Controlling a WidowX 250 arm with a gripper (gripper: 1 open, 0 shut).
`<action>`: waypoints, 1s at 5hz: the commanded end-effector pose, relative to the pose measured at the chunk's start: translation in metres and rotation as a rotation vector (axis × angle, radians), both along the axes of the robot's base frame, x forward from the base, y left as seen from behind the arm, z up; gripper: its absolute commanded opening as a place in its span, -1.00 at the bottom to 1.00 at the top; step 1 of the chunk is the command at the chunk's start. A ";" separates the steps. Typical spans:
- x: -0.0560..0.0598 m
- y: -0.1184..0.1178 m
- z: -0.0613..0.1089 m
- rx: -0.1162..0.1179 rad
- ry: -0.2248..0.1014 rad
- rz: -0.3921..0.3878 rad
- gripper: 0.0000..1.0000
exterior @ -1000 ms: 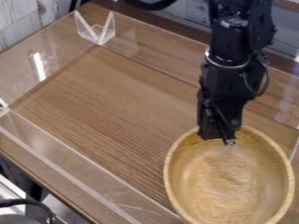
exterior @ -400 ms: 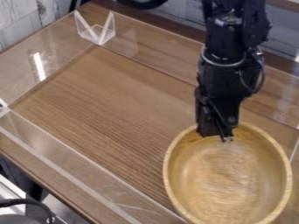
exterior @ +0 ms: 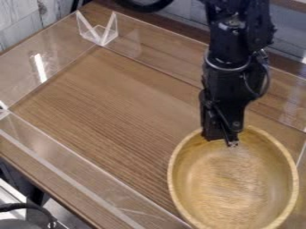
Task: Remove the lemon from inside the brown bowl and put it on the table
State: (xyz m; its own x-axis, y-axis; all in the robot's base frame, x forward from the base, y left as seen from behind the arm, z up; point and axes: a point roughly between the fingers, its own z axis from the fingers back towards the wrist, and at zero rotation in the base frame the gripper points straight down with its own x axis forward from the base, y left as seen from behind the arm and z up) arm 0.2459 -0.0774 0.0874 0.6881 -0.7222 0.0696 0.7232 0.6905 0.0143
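The brown bowl [exterior: 234, 182] sits at the near right of the table [exterior: 114, 103], and the part of its pale inside that shows is bare. My gripper [exterior: 231, 139] hangs from the black arm, pointing straight down over the bowl's far rim. Its dark fingertips are pressed together, and I see nothing between them. No lemon shows in this view; it is hidden or out of view.
Low clear acrylic walls [exterior: 66, 170] edge the table on the left and front. A clear triangular stand [exterior: 98, 29] is at the far left corner. The black arm [exterior: 239, 45] rises above the bowl at the right.
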 end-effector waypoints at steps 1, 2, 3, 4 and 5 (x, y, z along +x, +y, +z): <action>0.006 0.003 0.007 -0.012 -0.037 0.019 -1.00; 0.007 0.009 0.012 -0.005 -0.036 0.034 -1.00; 0.008 0.013 0.014 -0.003 -0.038 0.044 -1.00; 0.009 0.015 0.015 -0.003 -0.041 0.056 -1.00; 0.010 0.017 0.016 -0.003 -0.044 0.069 -1.00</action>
State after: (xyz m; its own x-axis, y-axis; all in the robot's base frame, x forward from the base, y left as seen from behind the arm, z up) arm 0.2447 -0.0601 0.0851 0.7336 -0.6785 0.0392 0.6789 0.7342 0.0026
